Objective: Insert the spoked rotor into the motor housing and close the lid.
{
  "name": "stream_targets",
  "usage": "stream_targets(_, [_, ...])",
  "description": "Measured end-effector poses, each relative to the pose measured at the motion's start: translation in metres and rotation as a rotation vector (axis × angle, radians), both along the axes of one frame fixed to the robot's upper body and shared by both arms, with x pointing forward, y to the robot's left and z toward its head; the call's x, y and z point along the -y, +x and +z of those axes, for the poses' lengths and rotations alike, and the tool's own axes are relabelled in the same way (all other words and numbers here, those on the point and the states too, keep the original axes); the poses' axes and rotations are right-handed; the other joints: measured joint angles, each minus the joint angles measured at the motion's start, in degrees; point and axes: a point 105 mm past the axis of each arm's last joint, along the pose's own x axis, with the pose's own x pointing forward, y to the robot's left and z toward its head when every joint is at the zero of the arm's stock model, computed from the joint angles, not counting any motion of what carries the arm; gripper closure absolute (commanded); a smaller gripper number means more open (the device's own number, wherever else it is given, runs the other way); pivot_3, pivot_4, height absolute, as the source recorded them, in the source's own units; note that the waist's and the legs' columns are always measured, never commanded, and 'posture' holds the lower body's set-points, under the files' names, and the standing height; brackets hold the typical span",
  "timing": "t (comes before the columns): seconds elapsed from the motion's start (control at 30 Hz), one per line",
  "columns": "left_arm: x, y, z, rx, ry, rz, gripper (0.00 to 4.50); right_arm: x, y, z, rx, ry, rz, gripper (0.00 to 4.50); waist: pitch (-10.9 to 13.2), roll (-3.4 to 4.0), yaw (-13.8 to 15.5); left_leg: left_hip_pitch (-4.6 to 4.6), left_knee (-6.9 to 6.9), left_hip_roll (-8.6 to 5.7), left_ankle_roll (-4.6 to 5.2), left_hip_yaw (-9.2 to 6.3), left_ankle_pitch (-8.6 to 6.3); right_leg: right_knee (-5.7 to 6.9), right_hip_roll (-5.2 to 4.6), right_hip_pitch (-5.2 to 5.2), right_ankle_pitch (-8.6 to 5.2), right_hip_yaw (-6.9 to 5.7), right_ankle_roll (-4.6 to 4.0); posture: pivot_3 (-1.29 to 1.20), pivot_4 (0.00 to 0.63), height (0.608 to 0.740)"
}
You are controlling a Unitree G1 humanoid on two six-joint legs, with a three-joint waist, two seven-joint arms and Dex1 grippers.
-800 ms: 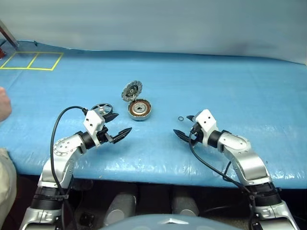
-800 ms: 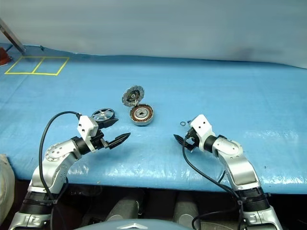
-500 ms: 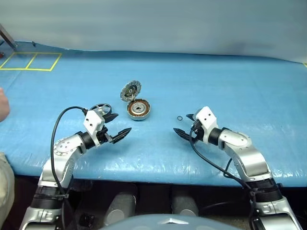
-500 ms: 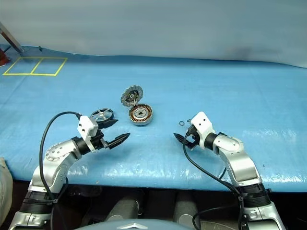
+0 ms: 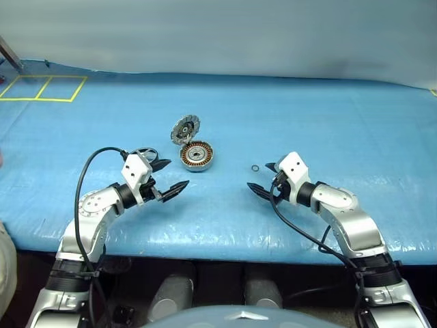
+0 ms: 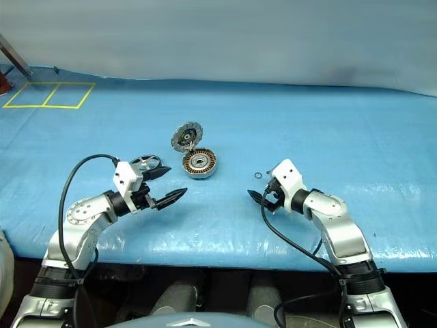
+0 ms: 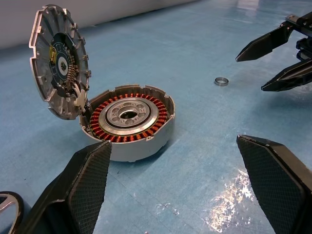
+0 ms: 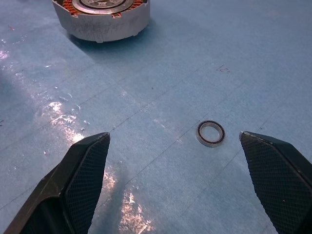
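Rotor lies flat on the blue mat, just behind the L gripper and partly hidden by it; a sliver of its dark rim also shows at the corner of the L wrist view. Housing sits near mat centre, to the right of the rotor and a bit apart from it, copper windings facing up round a silver hub w/ a central hole. Lid is hinged at the housing's far-left edge and stands open, tilted back, inner face w/ dark and light segments turned toward the robot; in the L wrist view the lid rises nearly upright beside the housing. A small metal ring lies loose on the mat between housing and R gripper, just beyond the R fingertips, touching neither. L gripper hovers low over the mat, fingers spread wide, nothing between them, pointing forward and to the right toward the housing. R gripper is likewise spread wide and empty, pointing forward and to the left, w/ the ring lying ahead between the two fingers in the R wrist view. Yellow tape squares mark the mat's far-left corner. Both grippers are well apart from each other.
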Motion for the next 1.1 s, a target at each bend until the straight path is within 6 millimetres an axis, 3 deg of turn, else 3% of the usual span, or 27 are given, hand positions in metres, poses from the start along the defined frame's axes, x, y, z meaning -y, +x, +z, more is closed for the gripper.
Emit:
stream_targets(0.3, [0.001,0.003,0.002,0.006,0.01,-0.012,0.0,0.0,0.0,0.0,0.003,-0.003,-0.002,0.01,0.0,0.0,0.0,0.0,0.01,0.05,0.0,0.05,0.0,-0.02,0.04,-0.01,0.05,0.01,-0.02,0.0,0.15,0.74])
stream_targets(0.43, [0.004,0.015,0.001,0.005,0.064,0.012,0.0,0.0,0.0,0.0,0.006,-0.007,-0.004,0.01,0.0,-0.01,0.0,0.0,0.08,0.06,0.0,0.05,0.0,-0.02,0.08,0.02,0.09,0.01,0.0,0.0,0.15,0.74])
stream_targets(0.7, [0.022,0.045,0.027,0.048,0.321,-0.101,0.0,-0.011,0.003,0.004,0.028,-0.008,0.026,0.01,0.0,-0.05,-0.2,0.0,0.12,0.14,-0.01,0.12,0.01,-0.04,0.18,0.03,0.15,0.03,0.05,0.0,0.15,0.74])
stream_targets(1.1, [0.055,0.065,0.046,0.0,0.775,-0.393,0.0,-0.017,0.003,0.004,0.043,0.004,0.031,0.01,0.1,-0.2,-1.0,0.0,0.13,0.12,0.0,0.15,0.0,-0.05,0.29,0.02,0.16,0.08,0.07,0.0,0.15,0.74])
